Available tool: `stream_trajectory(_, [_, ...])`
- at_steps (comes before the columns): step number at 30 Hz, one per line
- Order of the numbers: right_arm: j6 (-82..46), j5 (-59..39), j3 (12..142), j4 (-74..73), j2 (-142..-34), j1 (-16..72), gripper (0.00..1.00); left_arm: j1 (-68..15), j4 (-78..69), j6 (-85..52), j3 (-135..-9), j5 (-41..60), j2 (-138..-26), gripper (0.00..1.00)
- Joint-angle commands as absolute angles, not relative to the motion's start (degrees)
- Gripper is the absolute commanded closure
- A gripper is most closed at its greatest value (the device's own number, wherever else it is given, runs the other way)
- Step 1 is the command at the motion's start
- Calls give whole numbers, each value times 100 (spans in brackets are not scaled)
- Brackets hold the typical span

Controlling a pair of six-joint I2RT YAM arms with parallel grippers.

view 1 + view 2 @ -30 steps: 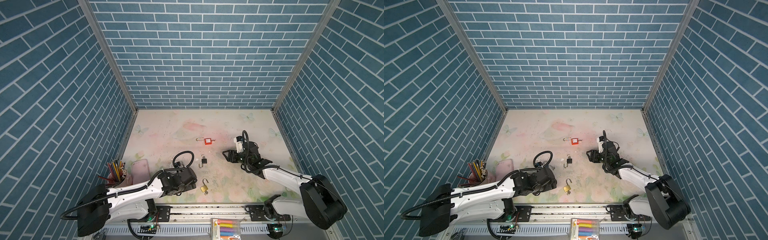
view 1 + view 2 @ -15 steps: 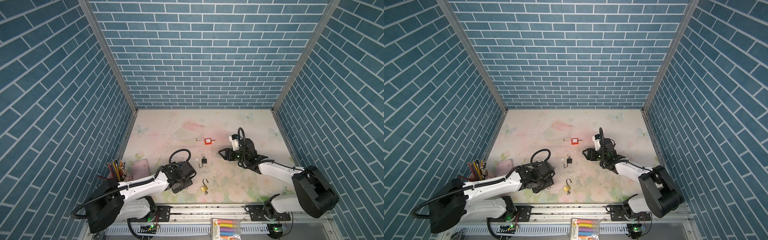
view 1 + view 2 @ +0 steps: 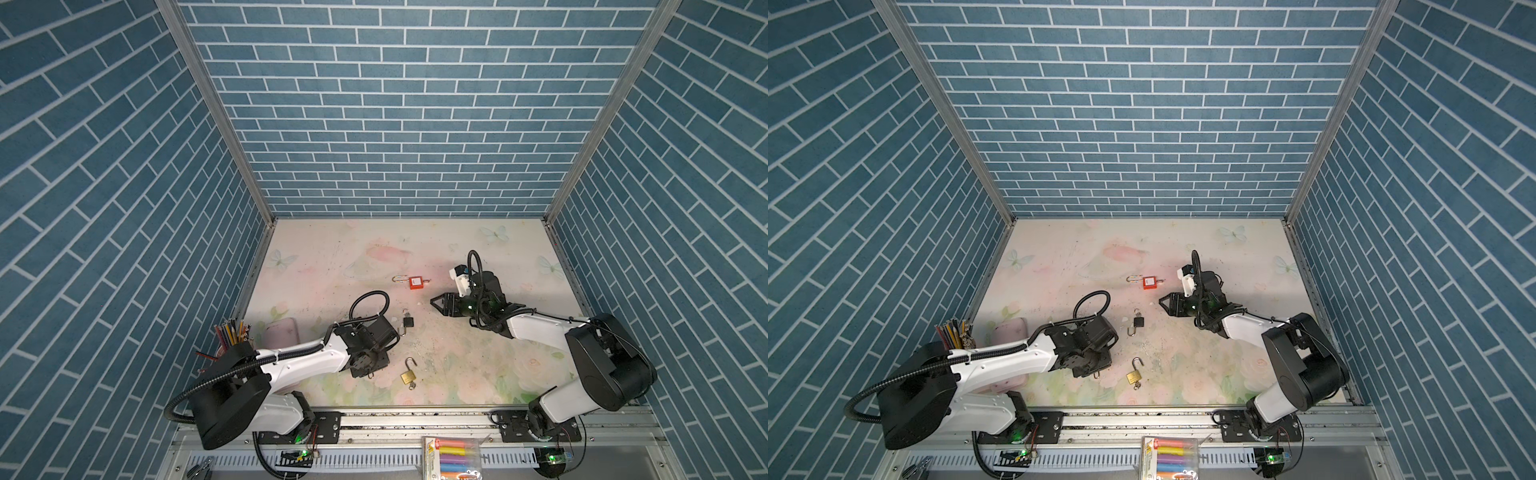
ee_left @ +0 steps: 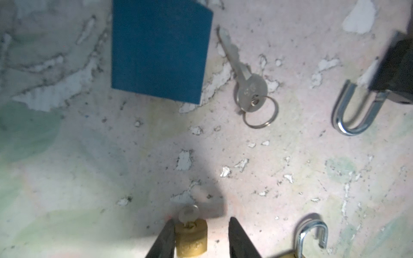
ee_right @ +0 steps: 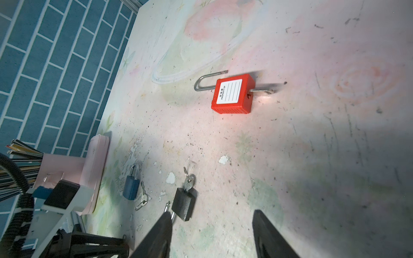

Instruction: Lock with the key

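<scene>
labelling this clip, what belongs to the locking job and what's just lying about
Job: small brass padlock with silver key, between jaws of left gripper; probably red plastic padlock, black padlock, blue padlock, open-shackled brass padlock, loose silver key.
Lying about: pink case, cup of coloured pencils, marker box.

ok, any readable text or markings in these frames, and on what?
"PROPERTY OF": white label on the red padlock, right wrist view.
Small characters beside it: too small to read.
Stamp on the loose key: blurred.
Engraving on the small brass padlock: blurred.
Print on the marker pack: too small.
</scene>
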State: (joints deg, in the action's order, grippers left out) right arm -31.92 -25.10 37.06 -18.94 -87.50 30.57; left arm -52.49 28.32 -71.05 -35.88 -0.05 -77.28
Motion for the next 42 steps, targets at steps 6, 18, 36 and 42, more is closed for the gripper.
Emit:
stream_trajectory(6, [-3103,-2554,3733,-1934,-8649,3042,42,-5685,3097,-6285,-4206,-585,-8640,64])
stream_trajectory(18, [-3110,-2512,3700,-1872,-8522,3041,42,-6138,3246,-6272,-4117,-1026,-8507,65])
stream_trajectory(36, [-3242,-2803,3763,-2108,-8744,3048,43,-6325,2501,-6502,-3332,-896,-7122,36])
stream_trajectory(42, [-3252,-2856,3721,-2188,-8763,3051,43,-6530,2679,-6485,-3631,-937,-6923,36])
